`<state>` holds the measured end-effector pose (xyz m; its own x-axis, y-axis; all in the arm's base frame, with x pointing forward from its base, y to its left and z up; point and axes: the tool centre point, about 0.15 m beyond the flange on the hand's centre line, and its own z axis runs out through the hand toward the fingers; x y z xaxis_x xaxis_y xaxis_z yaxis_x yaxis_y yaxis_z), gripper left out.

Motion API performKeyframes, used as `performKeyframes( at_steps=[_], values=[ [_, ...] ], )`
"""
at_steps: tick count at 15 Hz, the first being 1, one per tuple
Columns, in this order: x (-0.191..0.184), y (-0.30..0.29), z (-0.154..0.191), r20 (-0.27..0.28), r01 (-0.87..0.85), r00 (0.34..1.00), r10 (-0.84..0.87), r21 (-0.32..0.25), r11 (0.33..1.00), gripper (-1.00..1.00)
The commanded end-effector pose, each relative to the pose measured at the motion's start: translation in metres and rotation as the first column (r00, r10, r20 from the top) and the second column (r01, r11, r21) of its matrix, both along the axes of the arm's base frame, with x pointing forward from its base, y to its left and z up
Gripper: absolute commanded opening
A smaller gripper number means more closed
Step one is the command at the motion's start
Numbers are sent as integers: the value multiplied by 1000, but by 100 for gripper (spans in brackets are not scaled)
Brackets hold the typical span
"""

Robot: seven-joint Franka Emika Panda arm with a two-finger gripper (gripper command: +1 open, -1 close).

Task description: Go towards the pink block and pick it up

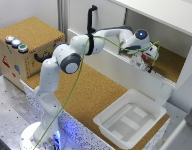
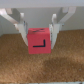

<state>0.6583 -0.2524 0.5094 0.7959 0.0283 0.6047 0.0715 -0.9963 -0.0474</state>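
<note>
The pink block (image 2: 40,42) fills the middle of the wrist view, a dark L-shaped mark on its near face, with the cork floor behind it. My gripper (image 2: 40,35) straddles the block, and each white finger (image 2: 22,30) presses against one of its sides, so the gripper is shut on it. In the exterior view the gripper (image 1: 147,64) reaches into the white shelf compartment at the exterior view's right. There the hand hides most of the block, leaving only a hint of red.
The shelf compartment (image 1: 181,75) has white walls and a low roof close around the hand. A white tray (image 1: 130,120) sits on the cork table near its front. At the exterior view's left stands a cork box (image 1: 26,47) with coloured buttons.
</note>
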Motion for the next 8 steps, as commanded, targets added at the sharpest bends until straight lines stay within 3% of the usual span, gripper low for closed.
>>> performKeyframes(
  at_steps=[1,8],
  values=[
    [-70,14,17,49,109,993,-105,-70,992,-100],
    [-132,45,16,-6,164,986,-166,-118,979,-100]
  ],
)
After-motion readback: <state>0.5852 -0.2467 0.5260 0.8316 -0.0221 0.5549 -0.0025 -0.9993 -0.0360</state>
